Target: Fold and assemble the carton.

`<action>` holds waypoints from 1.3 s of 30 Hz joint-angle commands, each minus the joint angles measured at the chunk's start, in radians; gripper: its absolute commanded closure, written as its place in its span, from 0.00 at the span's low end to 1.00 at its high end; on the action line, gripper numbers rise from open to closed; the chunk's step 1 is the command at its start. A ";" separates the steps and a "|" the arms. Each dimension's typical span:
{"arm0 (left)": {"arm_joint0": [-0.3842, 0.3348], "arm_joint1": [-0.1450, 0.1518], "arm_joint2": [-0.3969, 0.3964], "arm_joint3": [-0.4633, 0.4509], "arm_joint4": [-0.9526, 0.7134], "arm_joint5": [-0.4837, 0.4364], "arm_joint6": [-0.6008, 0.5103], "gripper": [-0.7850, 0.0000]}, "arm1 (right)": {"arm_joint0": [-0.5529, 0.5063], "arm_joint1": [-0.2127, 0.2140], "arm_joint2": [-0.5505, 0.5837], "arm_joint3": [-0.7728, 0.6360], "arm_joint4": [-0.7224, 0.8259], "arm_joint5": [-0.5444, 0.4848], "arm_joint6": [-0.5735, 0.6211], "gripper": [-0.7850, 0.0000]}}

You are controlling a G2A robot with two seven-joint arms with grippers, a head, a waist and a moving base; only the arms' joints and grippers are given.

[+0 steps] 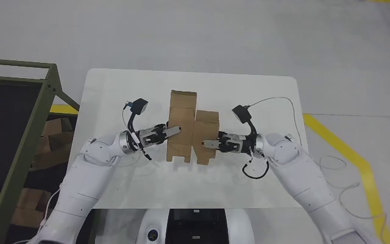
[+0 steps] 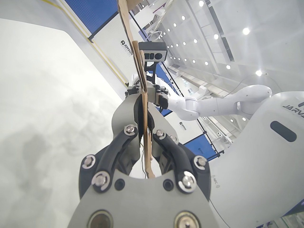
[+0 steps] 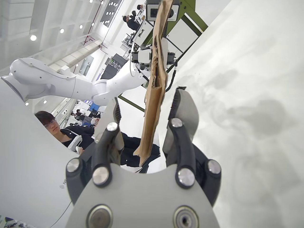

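A flattened brown carton [image 1: 183, 116] is held above the white table [image 1: 116, 91], between my two arms. My left gripper [image 1: 175, 131] comes in from the left and is shut on the carton's left edge. In the left wrist view its fingers [image 2: 125, 110] press against the cardboard sheet [image 2: 125, 17], seen edge-on. My right gripper [image 1: 207, 144] is at the carton's lower right part. It stands open [image 3: 148, 98], and the cardboard edge [image 3: 152, 119] sits between its fingers [image 3: 184, 105] with a gap on each side.
A green-framed cart [image 1: 30, 110] with cardboard pieces stands off the table's left edge. A thin cable [image 1: 277, 100] loops over the table's right side. Yellow floor tape [image 1: 332, 137] runs to the right. Bare table surface lies behind and in front of the carton.
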 commanded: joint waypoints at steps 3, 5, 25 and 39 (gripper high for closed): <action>0.003 0.002 0.001 -0.002 0.011 -0.004 0.014 1.00 | 0.009 -0.003 -0.013 0.009 0.013 -0.004 -0.002 0.75; 0.003 0.003 0.002 -0.003 0.012 -0.005 0.017 1.00 | 0.014 -0.004 -0.018 0.014 0.020 -0.008 -0.001 0.88; -0.002 0.017 -0.016 0.037 -0.152 -0.007 -0.002 0.00 | 0.040 0.014 0.009 0.047 0.065 -0.011 0.039 1.00; -0.039 0.044 0.021 0.030 -0.329 0.086 -0.143 0.00 | 0.076 0.103 -0.045 -0.104 0.178 0.152 0.202 1.00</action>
